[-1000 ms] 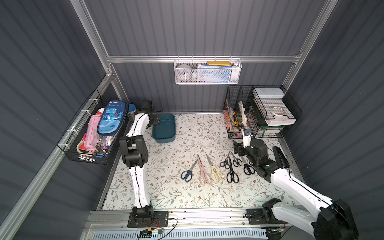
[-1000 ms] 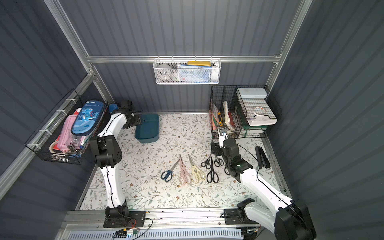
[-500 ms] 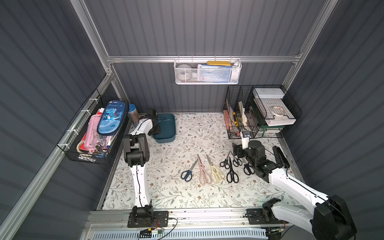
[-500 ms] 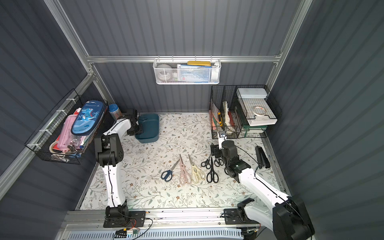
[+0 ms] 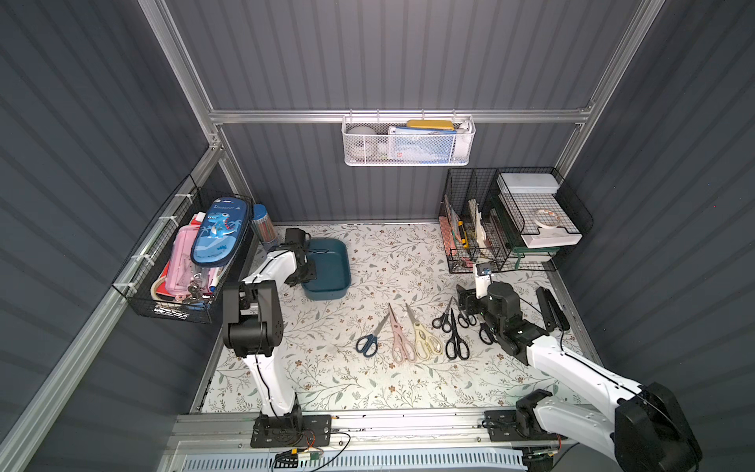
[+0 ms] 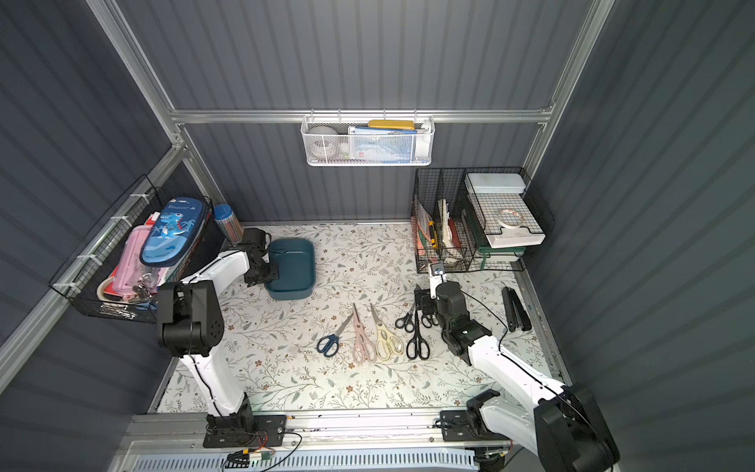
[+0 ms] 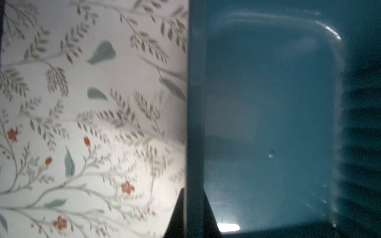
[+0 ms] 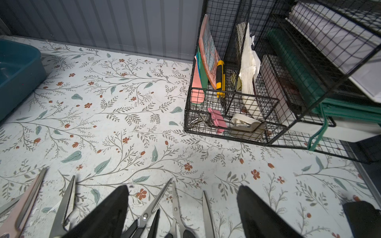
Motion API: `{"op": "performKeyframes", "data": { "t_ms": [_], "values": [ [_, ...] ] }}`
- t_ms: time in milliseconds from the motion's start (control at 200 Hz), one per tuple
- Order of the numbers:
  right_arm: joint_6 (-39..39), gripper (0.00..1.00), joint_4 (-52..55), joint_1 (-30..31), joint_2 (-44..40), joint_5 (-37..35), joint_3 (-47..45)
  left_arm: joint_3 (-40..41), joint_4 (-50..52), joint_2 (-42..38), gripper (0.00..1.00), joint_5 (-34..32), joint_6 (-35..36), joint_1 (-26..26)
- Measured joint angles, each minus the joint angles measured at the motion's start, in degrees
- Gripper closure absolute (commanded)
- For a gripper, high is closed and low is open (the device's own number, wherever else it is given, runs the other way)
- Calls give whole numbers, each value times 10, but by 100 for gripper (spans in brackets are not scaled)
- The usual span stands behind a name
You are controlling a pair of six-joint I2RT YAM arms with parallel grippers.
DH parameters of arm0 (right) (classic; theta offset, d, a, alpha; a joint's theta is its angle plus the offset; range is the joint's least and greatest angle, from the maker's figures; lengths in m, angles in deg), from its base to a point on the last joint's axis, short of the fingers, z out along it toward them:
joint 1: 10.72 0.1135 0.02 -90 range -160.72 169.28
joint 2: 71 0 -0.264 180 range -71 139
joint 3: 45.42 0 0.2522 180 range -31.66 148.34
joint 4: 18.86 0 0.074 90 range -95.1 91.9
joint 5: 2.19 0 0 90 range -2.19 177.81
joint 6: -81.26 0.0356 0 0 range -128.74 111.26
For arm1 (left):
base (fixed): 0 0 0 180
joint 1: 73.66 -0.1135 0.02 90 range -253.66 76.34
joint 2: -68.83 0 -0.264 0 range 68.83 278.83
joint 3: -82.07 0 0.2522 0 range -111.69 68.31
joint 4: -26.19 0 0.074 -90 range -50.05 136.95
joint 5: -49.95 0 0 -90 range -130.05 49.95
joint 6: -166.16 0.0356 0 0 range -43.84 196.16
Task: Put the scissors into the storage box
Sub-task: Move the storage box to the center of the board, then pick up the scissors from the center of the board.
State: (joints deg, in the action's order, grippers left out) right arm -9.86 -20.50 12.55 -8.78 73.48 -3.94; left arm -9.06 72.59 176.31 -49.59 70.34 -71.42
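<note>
Tabletop (image 5: 318,367): white, printed with grey-green leafy sprigs, teal leaves and small red-orange flowers. Storage box (image 5: 331,269): plain dark teal. Dark-blue-handled scissors (image 5: 367,343), pink shears (image 5: 398,339), cream shears (image 5: 425,341), black-handled scissors (image 5: 455,339); blades mostly steel grey. Left claw (image 7: 192,214) and right claw (image 8: 183,206): black. Left arm (image 5: 271,265) and right arm (image 5: 572,367): white with black joints. Walls (image 5: 388,61): dark grey, vertical ribs. Mesh basket (image 5: 425,149): white. Wire basket (image 5: 163,314): black. Pencil case (image 5: 218,229): blue, dinosaur print.

"Dinosaur" on blue pencil case (image 5: 218,233)
</note>
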Motion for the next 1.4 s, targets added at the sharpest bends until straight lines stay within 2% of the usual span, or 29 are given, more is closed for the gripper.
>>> {"op": "performKeyframes", "data": {
  "t_ms": [185, 330, 715, 750, 831, 916, 1031, 1136, 1206, 1396],
  "values": [
    [3, 12, -37, 11, -46, 49, -49, 135, 2, -125, 100, 39, -1, 58],
    [12, 12, -63, 28, -92, 96, -86, 209, 3, -175, 100, 46, -2, 64],
    [52, 12, -62, 35, -191, 131, -145, 221, -20, -163, 100, 31, -25, 63],
    [56, 12, -62, 35, -199, 131, -153, 221, -22, -162, 91, 27, -27, 63],
    [64, 10, -56, 35, -210, 131, -161, 221, -28, -157, 84, 18, -28, 63],
    [69, 10, -56, 35, -210, 130, -161, 220, -28, -149, 63, 7, -27, 63],
    [73, 10, -56, 35, -201, 131, -161, 220, -27, -144, 61, -3, -33, 62],
    [77, 10, -52, 35, -190, 131, -160, 218, -25, -144, 49, -11, -36, 62],
    [80, 10, -38, 35, -189, 131, -157, 212, -19, -151, 44, -18, -36, 62],
    [93, 10, 42, 39, -218, 138, -120, 189, 4, -240, 40, -33, -43, 71]
  ]
}}
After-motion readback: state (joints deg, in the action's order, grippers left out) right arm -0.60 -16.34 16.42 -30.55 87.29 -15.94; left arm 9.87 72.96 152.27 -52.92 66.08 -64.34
